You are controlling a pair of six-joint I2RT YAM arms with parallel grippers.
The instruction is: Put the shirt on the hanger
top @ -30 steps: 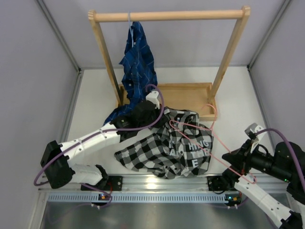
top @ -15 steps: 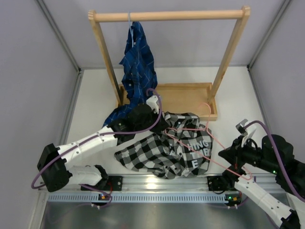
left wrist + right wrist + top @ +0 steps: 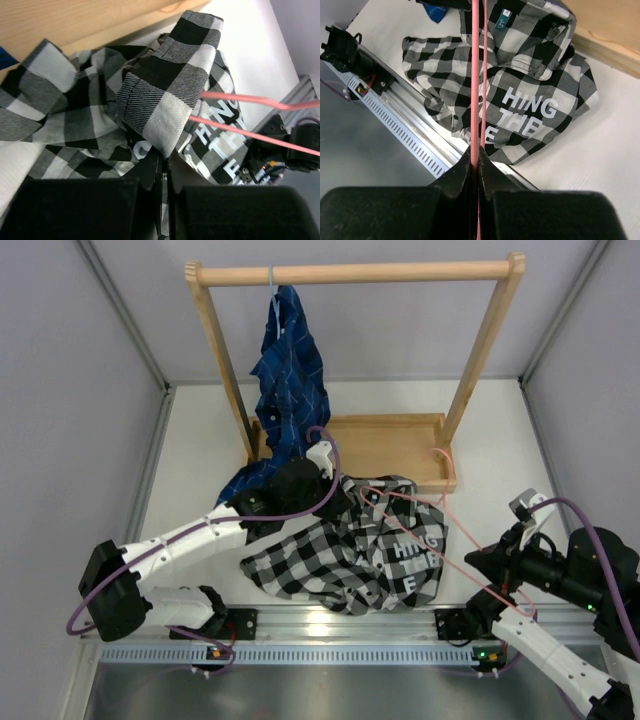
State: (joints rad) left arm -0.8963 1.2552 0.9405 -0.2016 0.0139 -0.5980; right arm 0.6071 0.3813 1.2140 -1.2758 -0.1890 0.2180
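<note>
The black-and-white checked shirt (image 3: 350, 550) lies crumpled on the white table in front of the wooden tray, its white lettering (image 3: 527, 115) facing up. My left gripper (image 3: 322, 483) is shut on a raised fold of the shirt (image 3: 165, 115) at its back left edge. My right gripper (image 3: 500, 565) is shut on the pink wire hanger (image 3: 440, 540), which slants across the shirt, its far end going under the held fold (image 3: 240, 97). In the right wrist view the hanger wires (image 3: 475, 75) run straight up from the jaws over the shirt.
A wooden rack (image 3: 355, 275) stands at the back on a wooden tray (image 3: 395, 440). A dark blue plaid shirt (image 3: 288, 380) hangs from its rail on a pale hanger, its tail on the table. Grey walls close both sides. A metal rail (image 3: 330, 635) runs along the near edge.
My right gripper has shifted a little, swinging the pink hanger so its hook end now reaches the tray's right end. My left gripper moved slightly toward the near edge with the shirt fold.
</note>
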